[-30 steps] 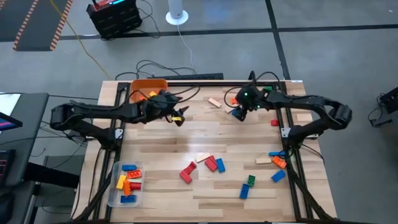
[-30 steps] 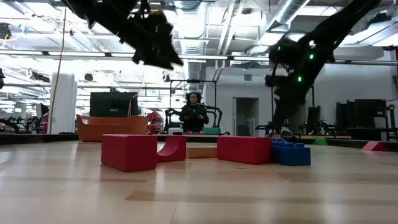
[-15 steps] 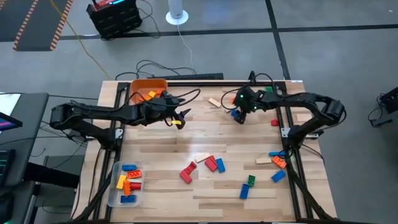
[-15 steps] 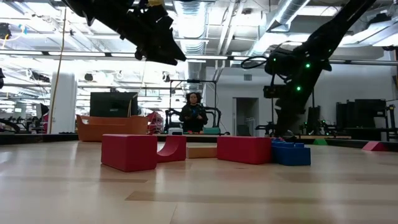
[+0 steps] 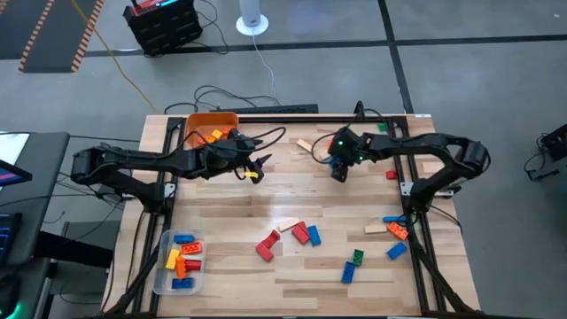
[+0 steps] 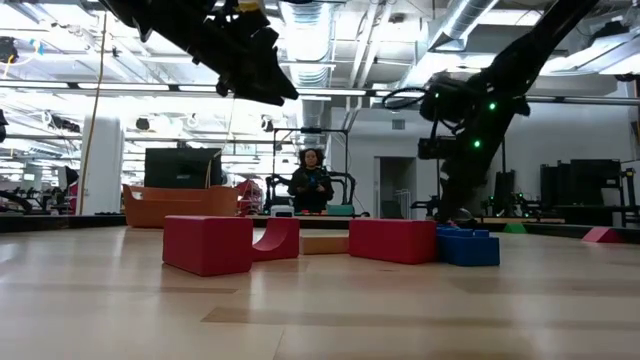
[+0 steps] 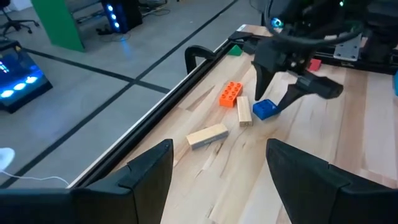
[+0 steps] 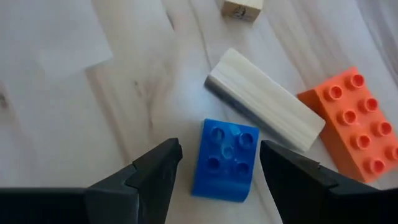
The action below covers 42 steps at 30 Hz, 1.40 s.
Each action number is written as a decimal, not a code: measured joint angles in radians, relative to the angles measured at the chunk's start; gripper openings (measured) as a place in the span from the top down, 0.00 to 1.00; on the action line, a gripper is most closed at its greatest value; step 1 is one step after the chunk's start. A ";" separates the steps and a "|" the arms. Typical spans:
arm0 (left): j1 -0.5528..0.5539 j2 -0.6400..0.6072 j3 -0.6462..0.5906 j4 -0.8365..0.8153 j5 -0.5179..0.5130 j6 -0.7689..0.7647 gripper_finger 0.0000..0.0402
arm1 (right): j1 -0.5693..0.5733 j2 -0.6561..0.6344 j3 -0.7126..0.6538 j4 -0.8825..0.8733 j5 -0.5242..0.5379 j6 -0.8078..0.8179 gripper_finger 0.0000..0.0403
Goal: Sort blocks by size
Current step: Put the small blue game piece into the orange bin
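Note:
My right gripper is open and tilted steeply down over a small blue block that lies flat on the table at the far right. Its fingers stand on either side of the block without touching it. Beside the blue block lie a tan block and an orange block. The left wrist view shows the same group, the blue block under my right gripper. My left gripper hangs open above the table's far left, with nothing between its fingers.
An orange bin stands at the far left corner. A clear tub with several blocks is at the near left. Loose blocks lie in the middle, at the near right and ahead of centre. Another tan block lies by the far edge.
My right gripper has sunk toward the table and drifted a little, coming down over the blue block. Its fingers have kept the same gap. No block has moved.

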 joint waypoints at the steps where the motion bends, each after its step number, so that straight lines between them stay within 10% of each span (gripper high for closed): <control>1: 0.000 0.000 0.000 -0.004 0.000 -0.002 0.38 | 0.000 0.015 0.000 0.009 0.001 -0.001 0.35; 22: -0.008 0.000 0.000 -0.034 0.073 0.108 0.38 | 0.007 0.038 -0.002 0.021 -0.001 0.006 0.59; 32: -0.137 0.123 -0.090 0.272 0.223 0.630 0.38 | 0.115 -0.068 0.000 0.260 -0.503 0.145 0.58; 42: -0.200 0.400 0.047 0.410 0.194 0.803 0.38 | 0.299 -0.051 0.038 0.392 -0.554 0.254 0.57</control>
